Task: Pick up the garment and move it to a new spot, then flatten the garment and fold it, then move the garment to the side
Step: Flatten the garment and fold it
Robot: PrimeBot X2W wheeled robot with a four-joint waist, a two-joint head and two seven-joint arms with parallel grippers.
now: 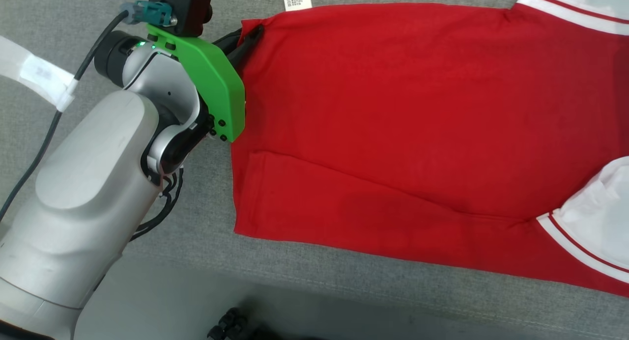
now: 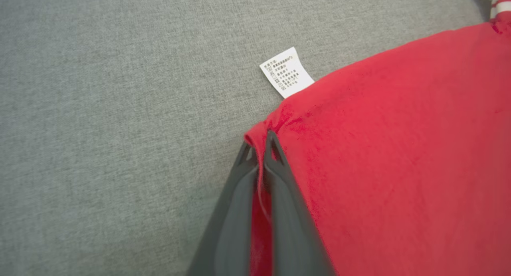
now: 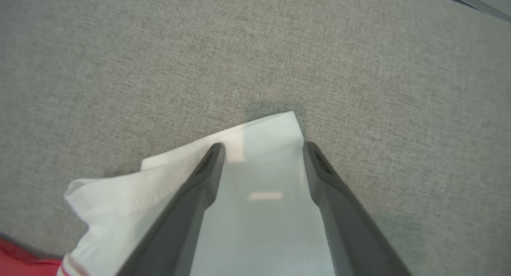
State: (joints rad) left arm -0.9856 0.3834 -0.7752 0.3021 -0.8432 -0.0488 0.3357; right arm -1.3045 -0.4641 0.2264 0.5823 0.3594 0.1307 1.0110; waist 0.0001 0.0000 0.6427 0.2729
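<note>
A grey fabric-covered bench (image 1: 344, 271) carries the red garment (image 1: 393, 124), spread nearly flat across its middle and right, with one long crease running along its near part. The left end effector (image 2: 259, 142) is clamped on the garment's far left corner. The right end effector (image 3: 263, 148) stands spread wide over a white sleeve (image 3: 259, 212). A care label (image 2: 286, 71) juts from the far edge.

gray surface (image 2: 100, 128) open lft, garment (image 1: 417, 109) rt
</note>
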